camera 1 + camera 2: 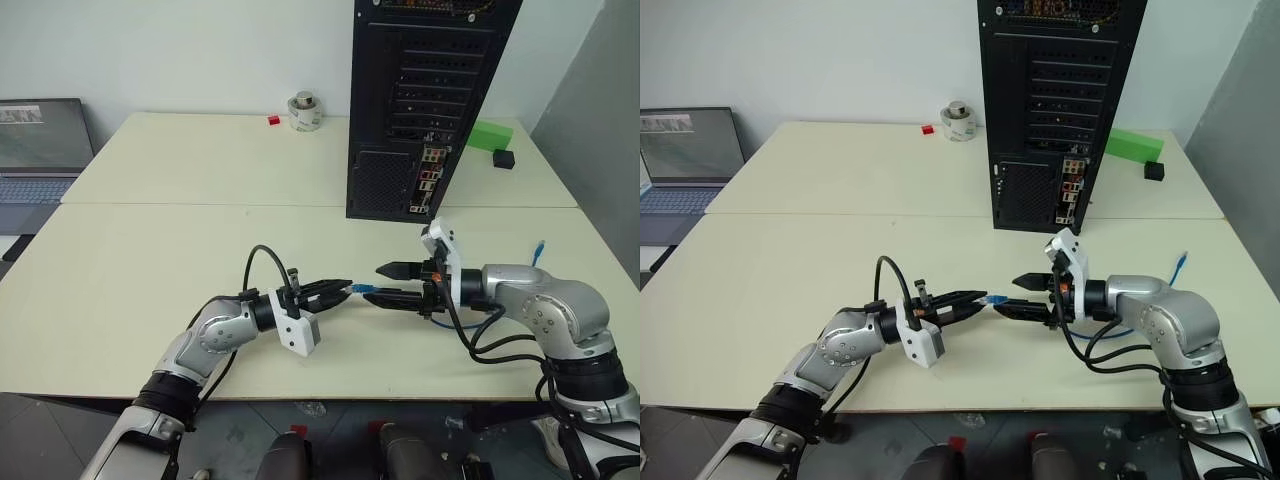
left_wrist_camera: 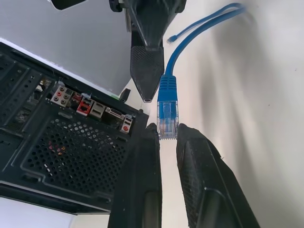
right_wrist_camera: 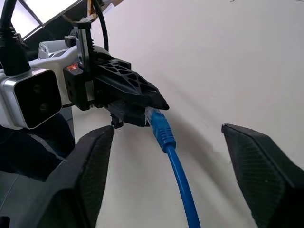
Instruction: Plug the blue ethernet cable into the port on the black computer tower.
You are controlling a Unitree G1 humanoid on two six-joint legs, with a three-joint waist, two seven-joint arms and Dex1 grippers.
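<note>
On the pale counter [image 1: 150, 270], the shut left hand [image 1: 343, 288] pinches the blue ethernet cable [image 2: 167, 97] by its plug tip; the right hand [image 1: 395, 285] stands open around it, so the plug may slip or twist in the handover.

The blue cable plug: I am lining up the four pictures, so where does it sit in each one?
Left eye view: the clear plug on the blue ethernet cable sits between the two hands, centre.
Right eye view: the plug is again between the hands.
Left wrist view: the plug is pinched at the left hand.
Right wrist view: centre.
Shared landmark: the left hand's black tips.
</note>
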